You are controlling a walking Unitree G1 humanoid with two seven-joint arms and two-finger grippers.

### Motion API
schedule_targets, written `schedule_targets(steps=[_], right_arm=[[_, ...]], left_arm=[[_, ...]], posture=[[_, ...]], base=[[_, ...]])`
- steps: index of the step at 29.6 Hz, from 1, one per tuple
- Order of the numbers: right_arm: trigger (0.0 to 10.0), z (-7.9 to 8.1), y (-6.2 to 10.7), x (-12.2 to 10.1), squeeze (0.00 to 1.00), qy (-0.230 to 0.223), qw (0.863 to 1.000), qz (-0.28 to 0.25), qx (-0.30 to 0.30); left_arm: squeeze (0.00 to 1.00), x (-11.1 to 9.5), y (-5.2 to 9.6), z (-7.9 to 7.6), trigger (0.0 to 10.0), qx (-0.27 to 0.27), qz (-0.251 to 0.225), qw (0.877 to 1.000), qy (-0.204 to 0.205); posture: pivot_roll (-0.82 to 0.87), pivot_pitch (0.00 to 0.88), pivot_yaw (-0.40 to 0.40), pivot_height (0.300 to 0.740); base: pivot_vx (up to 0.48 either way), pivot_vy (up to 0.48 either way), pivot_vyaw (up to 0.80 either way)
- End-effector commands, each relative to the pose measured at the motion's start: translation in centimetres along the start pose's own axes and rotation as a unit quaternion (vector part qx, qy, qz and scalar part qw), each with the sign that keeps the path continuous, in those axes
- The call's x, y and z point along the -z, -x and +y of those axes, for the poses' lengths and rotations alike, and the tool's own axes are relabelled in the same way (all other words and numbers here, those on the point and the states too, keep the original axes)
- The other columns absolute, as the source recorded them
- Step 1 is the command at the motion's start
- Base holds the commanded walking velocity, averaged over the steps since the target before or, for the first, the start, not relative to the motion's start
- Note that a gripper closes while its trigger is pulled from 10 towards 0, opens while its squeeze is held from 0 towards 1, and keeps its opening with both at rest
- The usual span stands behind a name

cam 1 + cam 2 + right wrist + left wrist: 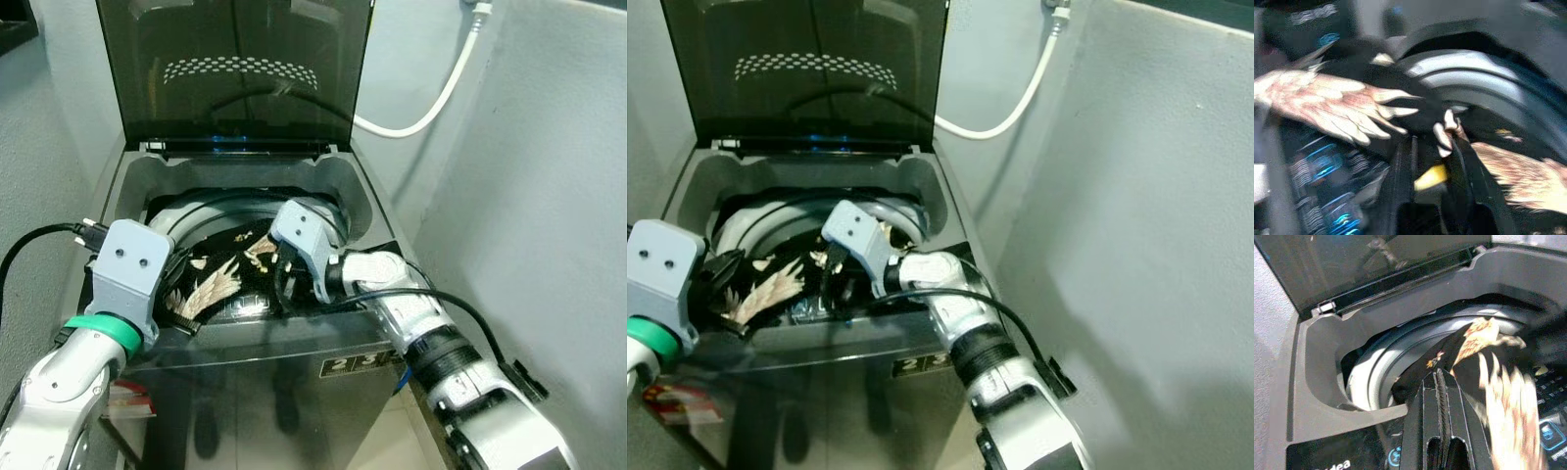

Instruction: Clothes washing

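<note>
Both grippers, left gripper (1442,396) empty and right gripper (1432,161) clamped on the black garment (220,279), risked snagging it on the washer's rim (255,333)

Even indoor light, wrist views motion-blurred

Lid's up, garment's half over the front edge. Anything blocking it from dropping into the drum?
Nothing visible does. The lid stands raised and the drum opening is free. The black printed garment drapes over the front rim and control panel, with only the right gripper on it.
</note>
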State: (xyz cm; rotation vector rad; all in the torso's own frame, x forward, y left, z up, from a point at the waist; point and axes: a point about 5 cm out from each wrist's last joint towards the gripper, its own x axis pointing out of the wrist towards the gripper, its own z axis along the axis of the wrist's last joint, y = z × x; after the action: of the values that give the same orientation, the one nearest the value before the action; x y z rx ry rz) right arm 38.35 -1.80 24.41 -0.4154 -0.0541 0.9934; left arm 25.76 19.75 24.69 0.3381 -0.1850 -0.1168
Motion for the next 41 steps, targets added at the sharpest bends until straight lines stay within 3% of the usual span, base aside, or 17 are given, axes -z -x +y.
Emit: schedule_targets(steps=[1,2,4,6,7,9,10,11,14,15,16,20,24,25,36,40,41], right_arm=[[0.0,-1.8,0.3,-0.1,0.0,-0.026,0.996,0.007,0.087],[0.0,-3.1,0.5,-0.8,0.0,-0.037,0.988,-0.002,0.148],[0.0,-3.1,0.5,-0.8,0.0,-0.037,0.988,-0.002,0.148],[0.0,-4.8,1.2,-1.9,0.0,-0.056,0.972,-0.03,0.228],[0.0,-6.3,2.1,-2.9,0.0,-0.072,0.951,-0.059,0.295],[0.0,-6.3,2.1,-2.9,0.0,-0.072,0.951,-0.059,0.295],[0.0,-7.9,3.4,-4.0,0.0,-0.084,0.926,-0.09,0.358],[10.0,-8.8,4.2,-4.7,0.0,-0.088,0.913,-0.107,0.384],[10.0,-8.5,4.0,-4.7,0.0,-0.095,0.931,-0.106,0.337],[10.0,-8.0,3.5,-4.4,0.1,-0.088,0.945,-0.091,0.302],[10.0,-7.5,3.2,-3.9,1.0,-0.082,0.957,-0.071,0.27],[10.0,-5.9,2.1,-1.9,1.0,-0.067,0.982,0.022,0.176],[10.0,-5.8,2.0,-1.8,1.0,-0.073,0.982,0.026,0.175],[10.0,-5.8,2.0,-1.6,0.0,-0.086,0.981,0.03,0.169],[10.0,-8.1,4.1,-2.5,0.0,-0.154,0.955,-0.049,0.25],[10.0,-9.0,5.2,-2.8,0.0,-0.197,0.925,-0.11,0.306],[10.0,-9.4,5.9,-3.3,1.0,-0.241,0.898,-0.17,0.327]], left_arm=[[0.0,0.2,0.0,-0.3,10.0,0.006,0.006,1.0,0.006],[0.0,0.2,0.0,-0.3,10.0,0.006,0.005,1.0,0.006],[0.0,0.2,0.0,-0.3,10.0,0.006,0.005,1.0,0.006],[0.0,0.2,0.0,-0.3,10.0,0.006,0.004,1.0,0.005],[0.0,0.2,-0.1,-0.3,10.0,0.007,0.004,1.0,0.004],[0.0,0.2,-0.1,-0.3,10.0,0.007,0.004,1.0,0.004],[0.0,0.2,-0.1,-0.3,10.0,0.008,0.003,1.0,0.003],[0.0,0.2,-0.1,-0.3,10.0,0.009,0.003,1.0,0.003],[0.0,0.2,-0.2,-0.4,10.0,0.012,0.003,1.0,0.004],[0.0,0.2,-0.3,-0.4,10.0,0.014,0.003,1.0,0.005],[0.0,0.2,-0.3,-0.5,10.0,0.016,0.003,1.0,0.006],[0.0,0.1,-0.5,-0.6,10.0,0.024,0.002,1.0,0.012],[0.0,0.1,-0.6,-0.6,10.0,0.026,0.001,1.0,0.013],[0.0,0.1,-0.6,-0.6,10.0,0.028,0.0,0.999,0.016],[0.0,0.2,-1.2,-1.0,10.0,0.046,0.009,0.998,0.03],[0.0,0.5,-2.0,-0.6,10.0,0.007,0.005,0.999,0.044],[0.0,0.4,-2.4,-0.3,10.0,-0.016,-0.008,0.998,0.068]], posture=[[0.03,0.081,-0.043,0.74],[0.03,0.081,-0.043,0.74],[0.03,0.081,-0.043,0.74],[0.03,0.081,-0.041,0.74],[0.04,0.08,-0.041,0.74],[0.04,0.08,-0.041,0.74],[0.04,0.08,-0.039,0.74],[0.04,0.079,-0.037,0.74],[0.03,0.079,-0.034,0.74],[0.03,0.079,-0.03,0.74],[0.03,0.079,-0.026,0.74],[0.03,0.08,-0.019,0.74],[0.03,0.082,-0.012,0.74],[0.04,0.083,-0.008,0.74],[0.05,0.074,0.025,0.74],[0.05,0.068,0.06,0.74],[0.05,0.063,0.074,0.74]], base=[[0.0,0.0,0.0],[0.0,0.0,0.0],[0.0,0.0,0.0],[0.0,0.0,0.0],[0.0,0.0,0.0],[0.0,0.0,0.0],[0.0,0.0,0.0],[0.0,0.0,0.0],[0.0,0.0,0.0],[0.0,0.0,0.0],[0.0,0.0,0.0],[0.0,0.0,0.0],[0.0,0.0,0.0],[0.0,0.0,0.0],[0.0,0.0,0.0],[0.0,0.0,0.0],[0.0,0.0,0.0]])
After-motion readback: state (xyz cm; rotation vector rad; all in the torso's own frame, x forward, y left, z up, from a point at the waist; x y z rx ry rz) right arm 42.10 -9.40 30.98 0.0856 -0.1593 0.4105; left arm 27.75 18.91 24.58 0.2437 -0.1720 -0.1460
